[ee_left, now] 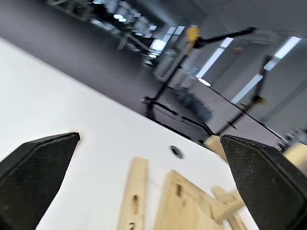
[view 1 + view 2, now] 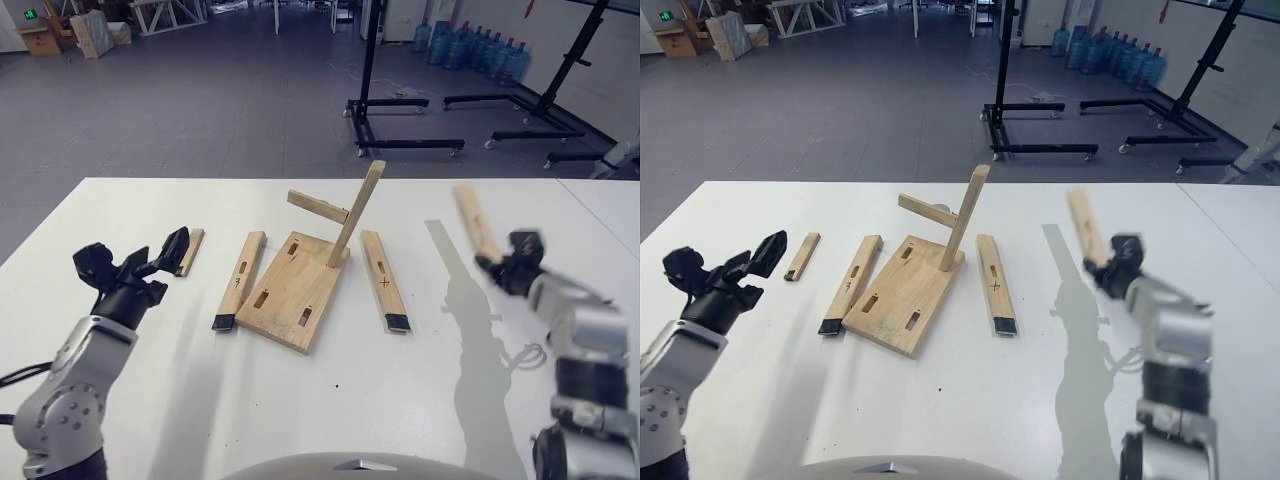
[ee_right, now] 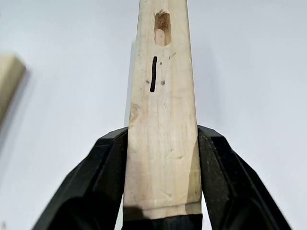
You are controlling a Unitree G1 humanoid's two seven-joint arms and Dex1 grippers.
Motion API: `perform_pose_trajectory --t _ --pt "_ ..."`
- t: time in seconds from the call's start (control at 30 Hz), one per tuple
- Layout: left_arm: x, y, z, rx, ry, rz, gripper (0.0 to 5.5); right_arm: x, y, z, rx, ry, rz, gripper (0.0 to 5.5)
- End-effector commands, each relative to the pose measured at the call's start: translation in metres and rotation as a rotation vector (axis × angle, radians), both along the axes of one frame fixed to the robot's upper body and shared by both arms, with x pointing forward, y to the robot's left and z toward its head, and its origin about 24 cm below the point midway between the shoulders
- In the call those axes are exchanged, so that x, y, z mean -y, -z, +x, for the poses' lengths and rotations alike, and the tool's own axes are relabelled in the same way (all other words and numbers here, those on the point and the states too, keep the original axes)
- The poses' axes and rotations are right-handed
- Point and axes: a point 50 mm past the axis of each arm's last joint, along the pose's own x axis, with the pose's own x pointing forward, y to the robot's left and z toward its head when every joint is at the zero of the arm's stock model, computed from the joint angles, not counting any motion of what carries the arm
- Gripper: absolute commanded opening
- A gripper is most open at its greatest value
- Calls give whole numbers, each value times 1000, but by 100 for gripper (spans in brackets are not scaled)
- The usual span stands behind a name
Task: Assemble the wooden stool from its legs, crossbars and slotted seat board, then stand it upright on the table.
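While left claw (image 2: pixel 138 262) hangs released at 9 o'clock of seat board (image 2: pixel 285 300), short crossbar (image 2: pixel 191 250) and flat leg (image 2: pixel 242 275) lie unused; board carries upright leg (image 2: pixel 358 212) with fitted crossbar (image 2: pixel 318 207); spare leg (image 2: pixel 383 285) at 3 o'clock; right claw (image 3: pixel 162 130) clamps fourth leg (image 3: pixel 160 91). Early stage, likely.

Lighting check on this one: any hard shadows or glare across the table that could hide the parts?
Left eye view: the leg in the right gripper throws a long dark shadow on the table, toward the robot's left, clear of the seat board; no glare there. Right wrist view: that leg is evenly lit. Left wrist view: bright light strips glare in the hall behind.
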Motion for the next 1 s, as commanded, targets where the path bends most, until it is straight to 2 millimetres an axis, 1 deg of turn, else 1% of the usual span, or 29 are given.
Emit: perform_pose_trajectory --t 0.03,0.07,0.1,0.13,0.17,0.2,0.27,0.37,0.43,0.5,0.63,0.77,0.87,1.0 --pt "6 -50 12 184 315 18 540 -43 -107 10 384 -454 187 202" --pt "11 -62 17 229 387 4 540 -65 -120 6 410 -608 249 202" --pt "22 -74 24 284 476 -34 540 -97 -122 -1 400 -805 306 202" --pt "31 -83 32 320 553 -71 540 -121 -120 -8 376 -958 349 202" --pt "41 -90 38 348 630 -116 540 -143 -112 -15 335 -1088 394 202" --pt "49 -94 43 362 689 -152 540 -157 -104 -20 301 -1169 432 202" --pt "64 -95 51 359 783 -224 540 -173 -90 -23 256 -1233 528 202" --pt "80 -89 58 310 861 -279 540 -183 -82 -19 249 -1227 636 202" --pt "85 -85 59 285 881 -329 540 -187 -81 -17 254 -1219 681 202" --pt "87 -86 59 281 895 -394 540 -191 -80 -18 252 -1234 713 202" --pt "84 -96 64 257 932 -544 540 -196 -72 -26 212 -1286 725 202" --pt "83 -99 72 202 943 -600 540 -198 -68 -31 196 -1320 737 202" --pt "88 -102 72 188 984 -603 540 -203 -65 -33 178 -1335 745 202" --pt "91 -100 73 163 1005 -593 540 -209 -64 -32 175 -1337 760 202"
